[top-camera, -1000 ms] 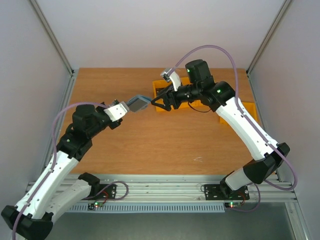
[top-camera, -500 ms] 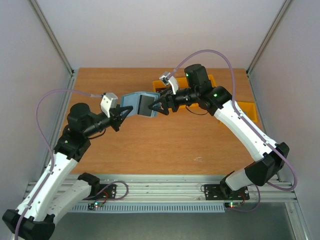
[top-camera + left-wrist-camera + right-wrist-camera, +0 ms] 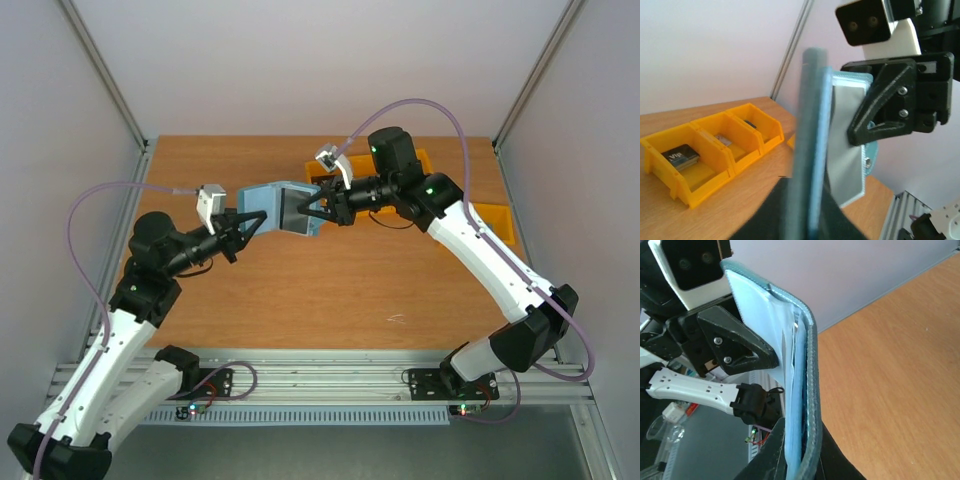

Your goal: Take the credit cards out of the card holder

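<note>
Card holder [image 3: 265,200] aloft between left fingers [image 3: 243,224] and right fingers [image 3: 319,209], seemingly unfolded

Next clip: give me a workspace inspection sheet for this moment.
Surface: wooden table, one small pale mark near the front.
Job's things: card holder held off the table, unfolded; a dark printed card lies in one of the yellow bins.
Clutter: the yellow bins stand at the table's far right.
End effectors: left end effector and right end effector both shut on the card holder, at opposite edges.
Cables: purple cables loop above both arms.
Surroundings: white walls, metal frame.
</note>
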Robot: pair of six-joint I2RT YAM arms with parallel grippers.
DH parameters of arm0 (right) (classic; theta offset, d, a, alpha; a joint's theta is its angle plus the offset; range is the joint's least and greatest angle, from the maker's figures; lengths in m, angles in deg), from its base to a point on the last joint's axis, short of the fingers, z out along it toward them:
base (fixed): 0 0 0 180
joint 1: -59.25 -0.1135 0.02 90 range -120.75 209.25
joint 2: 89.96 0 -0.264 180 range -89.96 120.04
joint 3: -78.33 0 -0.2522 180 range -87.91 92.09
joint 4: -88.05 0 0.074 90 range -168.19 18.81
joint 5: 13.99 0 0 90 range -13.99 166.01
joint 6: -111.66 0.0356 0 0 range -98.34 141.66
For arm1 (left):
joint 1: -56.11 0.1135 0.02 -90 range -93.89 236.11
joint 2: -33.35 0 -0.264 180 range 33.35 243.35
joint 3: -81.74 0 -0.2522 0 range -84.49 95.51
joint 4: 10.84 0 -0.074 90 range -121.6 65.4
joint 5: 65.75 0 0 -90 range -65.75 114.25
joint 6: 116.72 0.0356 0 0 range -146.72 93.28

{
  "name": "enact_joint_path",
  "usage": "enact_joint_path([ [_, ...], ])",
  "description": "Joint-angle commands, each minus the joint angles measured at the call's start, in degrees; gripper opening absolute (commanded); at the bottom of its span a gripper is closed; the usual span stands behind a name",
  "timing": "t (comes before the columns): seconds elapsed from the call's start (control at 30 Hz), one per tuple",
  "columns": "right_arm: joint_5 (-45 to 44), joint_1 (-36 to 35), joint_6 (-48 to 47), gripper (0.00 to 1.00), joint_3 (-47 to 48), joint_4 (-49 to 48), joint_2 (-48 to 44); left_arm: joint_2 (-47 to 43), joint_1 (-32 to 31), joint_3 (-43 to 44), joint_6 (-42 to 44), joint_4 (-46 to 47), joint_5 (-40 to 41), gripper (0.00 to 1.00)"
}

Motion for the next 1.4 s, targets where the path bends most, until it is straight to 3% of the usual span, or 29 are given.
enact_joint_path([
  [0.0, 3.88, 0.14, 0.91, 0.01, 1.54, -1.20, -1.10, -1.75, 0.90, -0.87, -6.10, 4.71, 8.83, 0.29],
  [0.03, 2.64, 0.19, 1.12, 0.01, 1.75, -0.75, -1.03, -1.83, 1.14, -1.11, -6.47, 4.53, 12.19, 0.38],
  [0.1, -1.11, 0.23, 1.35, 0.01, 2.74, 1.43, -0.58, -1.93, 1.50, -1.39, -5.86, 1.44, 19.42, 0.46],
  [0.23, -19.11, 0.11, 4.27, 0.01, 9.71, 12.51, 2.80, -2.07, 2.29, -1.70, -1.29, -2.54, 36.59, 0.51],
  [0.3, -27.73, -0.56, 4.98, 0.01, 13.90, 18.23, 5.17, -2.26, 2.87, -2.04, 1.22, -1.84, 40.27, 0.52],
  [0.37, -39.83, -2.22, 5.54, 0.01, 17.10, 23.88, 7.50, -2.59, 3.06, -3.15, 5.20, 1.12, 36.23, 0.51],
  [0.47, -52.54, -6.74, 4.24, 0.01, 19.14, 27.71, 10.02, -3.28, 3.07, -5.03, 12.80, 3.57, 22.95, 0.42],
  [0.57, -57.27, -10.69, 3.53, 0.01, 21.44, 29.19, 12.47, -3.43, 3.04, -5.26, 12.10, 7.02, 9.88, 0.31],
  [0.7, -62.27, -14.93, 1.96, 0.01, 27.75, 32.94, 17.80, -2.94, 1.74, -5.83, 9.14, 12.91, -9.98, 0.31],
  [0.73, -63.03, -15.91, 1.29, 0.01, 29.96, 34.08, 19.32, -2.48, 0.97, -5.87, 8.06, 13.42, -11.01, 0.31],
  [0.87, -56.84, -17.26, 0.44, 0.01, 36.04, 36.58, 23.49, -0.46, -2.89, -7.18, 2.52, 12.80, -6.12, 0.27],
  [1.13, -35.92, -16.62, -1.27, 0.01, 35.53, 30.72, 21.46, 0.66, -3.92, -8.45, 0.40, 8.87, 8.16, 0.22],
  [1.37, -20.42, -12.91, -2.73, 0.01, 29.86, 25.26, 16.68, -0.49, -1.94, -9.57, -0.97, 8.49, 9.01, 0.21],
])
